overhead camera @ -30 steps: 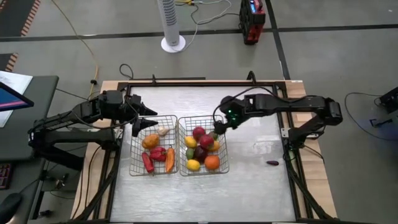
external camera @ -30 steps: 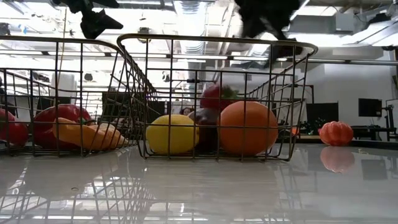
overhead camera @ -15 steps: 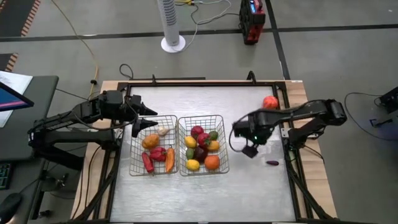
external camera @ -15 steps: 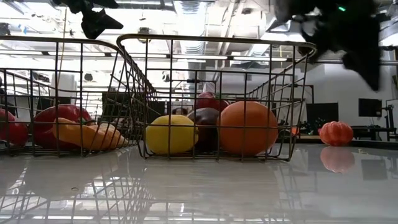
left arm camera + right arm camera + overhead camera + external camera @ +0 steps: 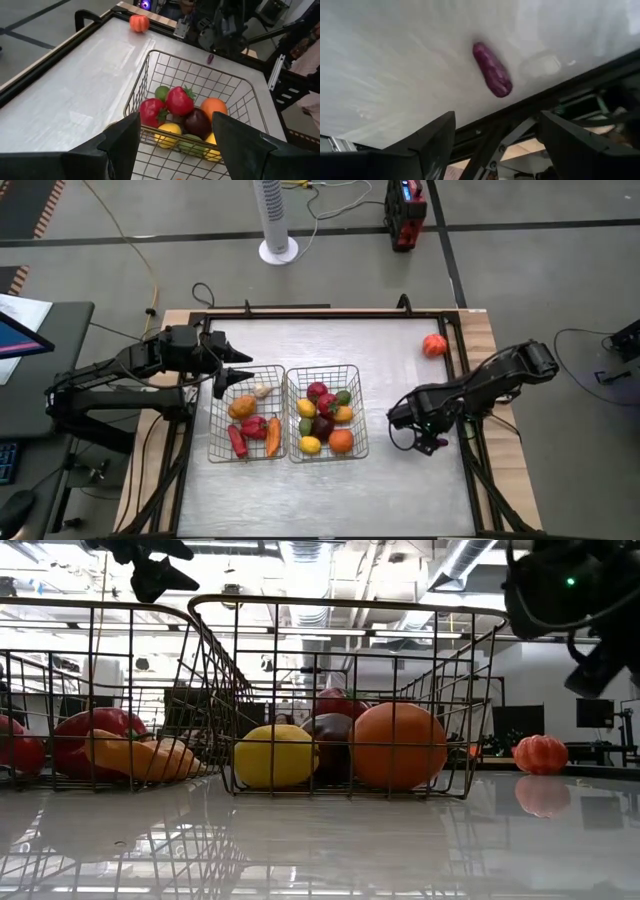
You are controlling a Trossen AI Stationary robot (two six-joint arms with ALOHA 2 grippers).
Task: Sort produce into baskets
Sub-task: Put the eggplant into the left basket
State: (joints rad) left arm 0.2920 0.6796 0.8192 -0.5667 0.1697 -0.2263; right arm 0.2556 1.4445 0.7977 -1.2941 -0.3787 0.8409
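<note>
Two wire baskets stand side by side mid-table: the left one (image 5: 213,420) holds red, orange and whitish produce, the right one (image 5: 359,420) holds red, yellow, green, orange and dark pieces. A small long purple piece (image 5: 492,76) lies on the table near its right edge. A round orange-red piece (image 5: 433,345) lies at the far right. My right gripper (image 5: 497,125) is open, low over the purple piece, with its fingers on either side and apart from it. It also shows in the high view (image 5: 430,442), where it partly hides the piece. My left gripper (image 5: 237,370) is open above the left basket's far edge.
A raised black frame rail (image 5: 470,460) runs along the table's right edge, close beside the purple piece and my right gripper. Bare tabletop lies in front of the baskets (image 5: 300,495) and behind them (image 5: 330,340).
My right gripper has swung from above the right basket's far right corner toward the table's right and near edges, and down over the purple piece. As the arm moved away, the orange-red piece at the far right came into sight.
</note>
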